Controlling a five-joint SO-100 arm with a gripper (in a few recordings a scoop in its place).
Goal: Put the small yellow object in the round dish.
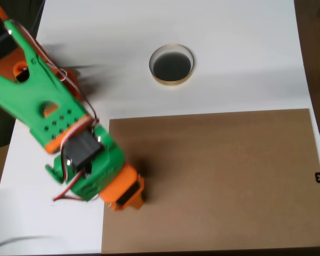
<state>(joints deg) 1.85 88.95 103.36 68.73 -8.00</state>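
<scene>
- Green and orange arm [69, 133] rises closest to the overhead camera, reaching from the far left down toward the near left of the scene.
- Gripper [129, 196] sits at the left edge of the brown board [213, 176], pointing downward. Fingers are hidden under the wrist body; whether spread or pressed together cannot be told.
- Small yellow object: not located on any bare surface. It may lie beneath the gripper or be held in it; unconfirmed.
- Round dish [172, 64] stands on the white table [245, 48], far of the board and well apart from the gripper. Its dark inside appears empty.
- Judgement: the step in hand is the pick-up at the board edge, not the delivery.
- Next move calls for a secure pinch, a lift clear of the board, then travel far and right to the dish.
</scene>
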